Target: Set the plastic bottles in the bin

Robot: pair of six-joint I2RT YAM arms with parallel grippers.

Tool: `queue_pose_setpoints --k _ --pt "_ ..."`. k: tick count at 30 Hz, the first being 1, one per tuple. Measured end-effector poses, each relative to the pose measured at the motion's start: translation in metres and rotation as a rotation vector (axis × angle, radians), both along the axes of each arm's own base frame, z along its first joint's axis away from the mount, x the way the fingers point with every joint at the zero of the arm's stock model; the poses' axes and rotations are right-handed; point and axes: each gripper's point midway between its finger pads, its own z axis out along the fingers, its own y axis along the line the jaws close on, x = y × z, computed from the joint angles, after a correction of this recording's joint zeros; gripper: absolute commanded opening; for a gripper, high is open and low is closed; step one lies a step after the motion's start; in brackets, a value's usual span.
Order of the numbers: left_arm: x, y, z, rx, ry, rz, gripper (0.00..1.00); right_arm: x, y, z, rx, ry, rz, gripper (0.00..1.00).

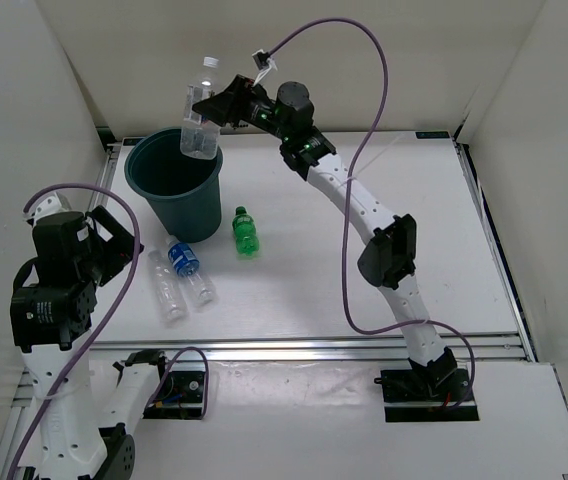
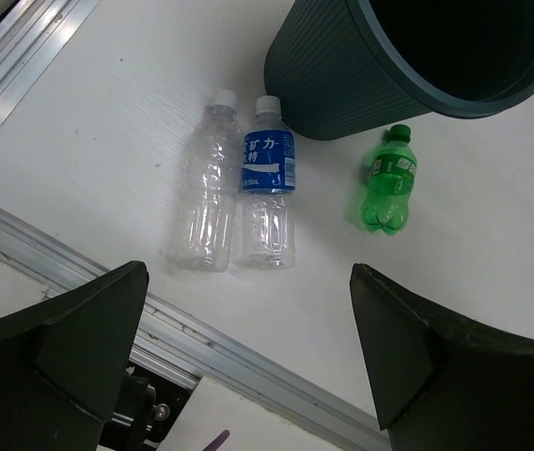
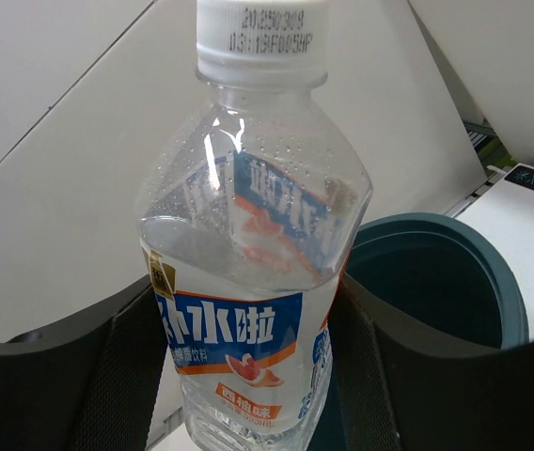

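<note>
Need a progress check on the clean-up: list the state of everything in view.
bin: upright, open-topped
white-label bottle: upright, capped, gripped above the bin
green bottle: lying flat, capped
blue-label bottle: lying flat, capped
plain clear bottle: lying flat, capped, beside the blue-label bottle
left fingers: open, empty
right fingers: shut on the white-label bottle

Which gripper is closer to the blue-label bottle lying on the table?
Left. The left gripper, open, hovers just to the near-left of the blue-label bottle. The right gripper is farther off, shut on the raised bottle over the bin.
</note>
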Motion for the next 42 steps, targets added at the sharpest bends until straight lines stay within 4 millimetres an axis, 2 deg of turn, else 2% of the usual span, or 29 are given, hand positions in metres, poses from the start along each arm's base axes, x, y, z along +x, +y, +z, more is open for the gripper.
queue_pose_setpoints --k 4,10,15,17,26,29,31,36,37,38,40,42 --pt "0.000 0.001 0.000 -0.006 -0.003 0.011 0.99 0.001 0.003 -0.004 0.013 0.020 0.012 0.65" --pt "0.000 0.003 0.000 -0.004 -0.005 0.032 0.99 -0.001 0.012 -0.013 0.025 0.032 0.030 0.79" --pt "0.001 0.004 -0.003 -0.015 0.000 0.047 0.99 0.001 0.027 -0.040 0.007 0.075 0.048 0.90" --pt "0.001 0.003 -0.007 -0.024 0.011 0.054 0.99 0.001 0.031 -0.050 -0.002 0.090 0.052 1.00" --pt "-0.004 0.002 -0.017 -0.054 0.023 0.078 0.99 0.006 0.030 -0.073 -0.083 0.112 0.033 1.00" --pt "-0.006 0.001 -0.016 -0.061 0.010 0.084 0.99 0.015 0.012 -0.088 -0.168 0.161 -0.040 1.00" --pt "-0.007 0.002 -0.014 -0.062 -0.001 0.091 0.99 0.022 -0.014 -0.099 -0.245 0.205 -0.104 1.00" --pt "-0.009 0.004 -0.010 -0.060 -0.064 0.105 0.99 0.048 -0.092 -0.103 -0.380 0.232 -0.267 1.00" --pt "-0.009 0.004 -0.011 -0.059 -0.077 0.106 0.99 0.049 -0.104 -0.108 -0.407 0.244 -0.282 1.00" --pt "-0.011 0.004 -0.015 -0.062 -0.085 0.109 0.99 0.049 -0.113 -0.116 -0.432 0.261 -0.291 1.00" --pt "-0.011 0.004 -0.018 -0.067 -0.091 0.113 0.99 0.041 -0.125 -0.145 -0.493 0.313 -0.292 1.00" --pt "-0.009 0.004 -0.022 -0.076 -0.096 0.119 0.99 0.023 -0.127 -0.191 -0.578 0.404 -0.263 1.00"
